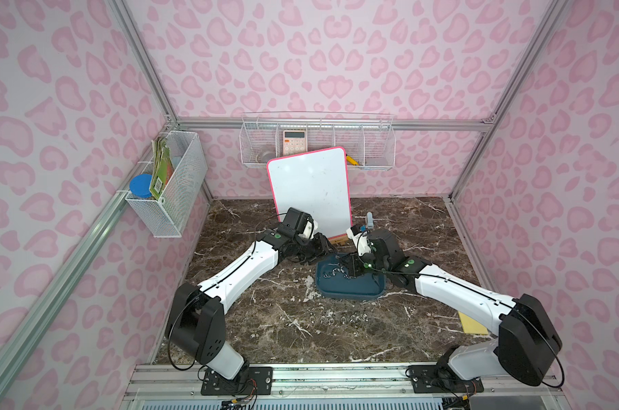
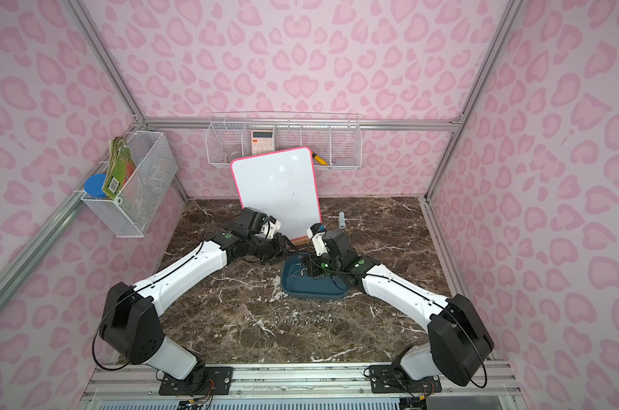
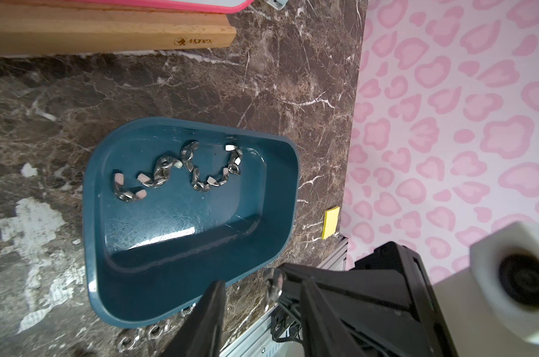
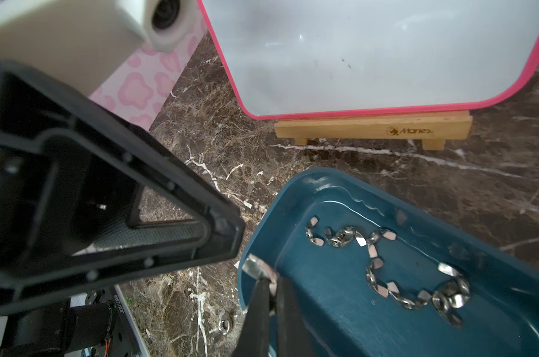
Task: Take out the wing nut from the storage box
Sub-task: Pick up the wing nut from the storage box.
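Clamps the right gripper point(image 4: 269, 281) shut on one wing nut point(image 4: 257, 267), thin fingertips pressed together on a wing, just over the rim of the storage box point(image 4: 339, 324) on the side facing the left arm. Holds the left gripper point(image 3: 262, 281) close alongside, fingers apart, with the pinched nut in the gap between them; cannot tell whether either of those fingers touches it. Finds the box flat on the worktop point(image 1: 265, 340), near its middle and just in front of the wooden stand point(image 4: 373, 126), with a loose string of other wing nuts point(image 3: 197, 167) on its floor. Shows a row of further nuts point(image 1: 338, 319) on the bare stone between the box and the worktop's near edge, and a yellow pad point(image 3: 331, 222) at the right edge. Reads roughly "Manes" beside a small logo on the front of the stand, below a pink-rimmed whiteboard point(image 4: 370, 55) with nothing written on it, only faint specks. Leaves the barcode on the packet point(image 1: 156, 184) in the side basket and the keys of the calculator point(image 1: 294, 142) too small to read.
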{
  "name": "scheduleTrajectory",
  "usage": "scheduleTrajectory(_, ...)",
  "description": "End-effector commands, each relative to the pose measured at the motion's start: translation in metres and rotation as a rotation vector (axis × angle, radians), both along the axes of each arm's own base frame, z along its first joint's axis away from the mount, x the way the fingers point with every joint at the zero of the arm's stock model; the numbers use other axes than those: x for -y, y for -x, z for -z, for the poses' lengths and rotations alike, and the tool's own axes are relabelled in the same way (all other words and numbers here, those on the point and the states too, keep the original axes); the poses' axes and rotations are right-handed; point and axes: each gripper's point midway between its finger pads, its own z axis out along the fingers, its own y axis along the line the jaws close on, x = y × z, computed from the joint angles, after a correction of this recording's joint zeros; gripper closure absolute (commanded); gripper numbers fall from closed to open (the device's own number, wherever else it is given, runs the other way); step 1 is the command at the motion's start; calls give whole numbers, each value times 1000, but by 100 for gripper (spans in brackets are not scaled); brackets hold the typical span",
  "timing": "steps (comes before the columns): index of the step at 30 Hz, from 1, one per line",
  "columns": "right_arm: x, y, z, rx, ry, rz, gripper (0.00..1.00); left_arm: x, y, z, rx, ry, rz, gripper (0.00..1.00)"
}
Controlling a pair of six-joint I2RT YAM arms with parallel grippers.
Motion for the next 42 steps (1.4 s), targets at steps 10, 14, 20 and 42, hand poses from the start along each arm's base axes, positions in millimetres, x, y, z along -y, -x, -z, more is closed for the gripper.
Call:
scheduleTrajectory(10,-5,-3,-16,17,-73,-12,96,16,2,-2,4,41,53,73)
scheduleTrajectory(14,-4,-4,-16,16,-75,-9,96,17,2,-1,1,43,58,90)
scheduleTrajectory(20,-2,-4,-14,12,-74,1,84,17,2,0,-3,35,55,100)
scheduleTrajectory(42,23,-5,22,1,46,74,1,-84,73,60,-151,-408,-66,100)
